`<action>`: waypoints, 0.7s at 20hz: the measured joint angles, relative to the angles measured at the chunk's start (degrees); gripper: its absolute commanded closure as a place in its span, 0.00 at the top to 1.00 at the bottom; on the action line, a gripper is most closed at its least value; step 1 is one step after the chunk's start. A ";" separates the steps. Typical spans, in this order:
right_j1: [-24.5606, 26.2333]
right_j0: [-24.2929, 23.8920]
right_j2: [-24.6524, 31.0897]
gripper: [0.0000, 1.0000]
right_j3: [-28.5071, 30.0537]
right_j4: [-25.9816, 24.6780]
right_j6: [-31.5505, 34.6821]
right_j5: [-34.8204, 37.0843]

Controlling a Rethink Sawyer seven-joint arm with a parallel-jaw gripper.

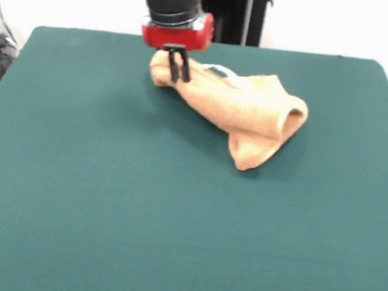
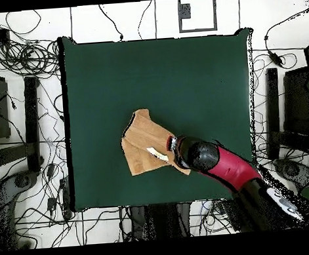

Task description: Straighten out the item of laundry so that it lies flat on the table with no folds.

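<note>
The orange-tan towel (image 1: 253, 110) lies crumpled and folded over itself on the far middle of the green table (image 1: 103, 212). My gripper (image 1: 179, 71) comes down from above at the towel's left end. Its two black fingers stand close together, pinching the cloth there. That end looks raised a little, with shadow under it. The towel's right end curls into a rolled fold. A bit of white tag (image 1: 219, 70) shows at its far edge. In the overhead view the towel (image 2: 142, 147) lies near the table's bottom edge, and the arm's head (image 2: 197, 155) covers its right corner.
The red and black arm (image 2: 229, 170) reaches in from the bottom right of the overhead view. Cables and equipment lie on the floor around the table (image 2: 180, 78). Green felt stretches wide in front of the towel in the front view.
</note>
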 measured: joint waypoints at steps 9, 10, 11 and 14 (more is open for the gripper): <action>0.84 0.60 -0.52 1.00 -4.03 -6.95 0.00 -2.22; 0.83 0.96 -0.75 1.00 -4.16 -6.93 0.00 -2.36; 0.82 1.63 -1.16 1.00 -4.35 -6.93 0.00 -2.58; 0.67 3.97 -2.04 1.00 -4.49 -6.94 0.01 -3.18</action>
